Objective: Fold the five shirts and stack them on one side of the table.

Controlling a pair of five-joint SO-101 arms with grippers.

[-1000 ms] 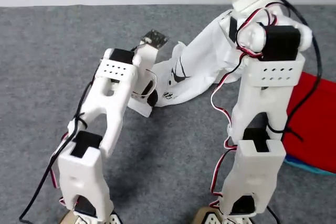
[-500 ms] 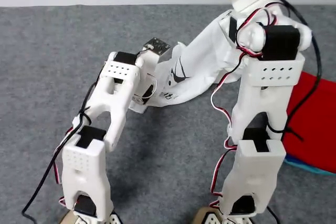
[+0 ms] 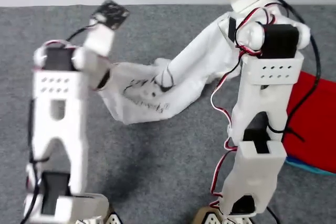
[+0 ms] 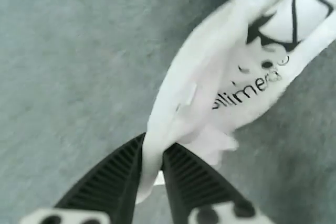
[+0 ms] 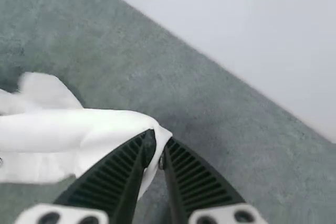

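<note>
- My left hand (image 4: 153, 149) is clamped on a bunched edge of the white shirt (image 3: 157, 85). The cloth is pinched between both black fingers and runs away from their tips.
- My right hand (image 5: 156, 142) is closed on another edge of the same shirt, and a small fold of fabric pokes out past its fingertips.
- The white shirt hangs between my two hands as a loose, twisted band, with its black print showing closer to the left hand. The slack middle sags below both hands toward the bench (image 3: 173, 171). I cannot tell whether it touches.
- Both hands are raised off the bench and well apart, the right one farther out from me than the left.
- A red shirt (image 3: 315, 124) lies flat and neat on the bench, to the outer side of my right arm and nearer to me than the right hand. A blue-green layer (image 3: 310, 167) peeks out just beneath it.
- I take those two for the start of the stack, so at least two shirts look folded and placed. I cannot tell the exact count.
- The white shirt is not folded yet; it is crumpled and only pulled out lengthwise. I judge this to be the spreading step.
- It has yet to be laid flat under my hands, folded, and carried over to the red pile beside the right hand.
- By my reckoning the task is no more than about halfway, with this shirt and any remaining ones left to do.
</note>
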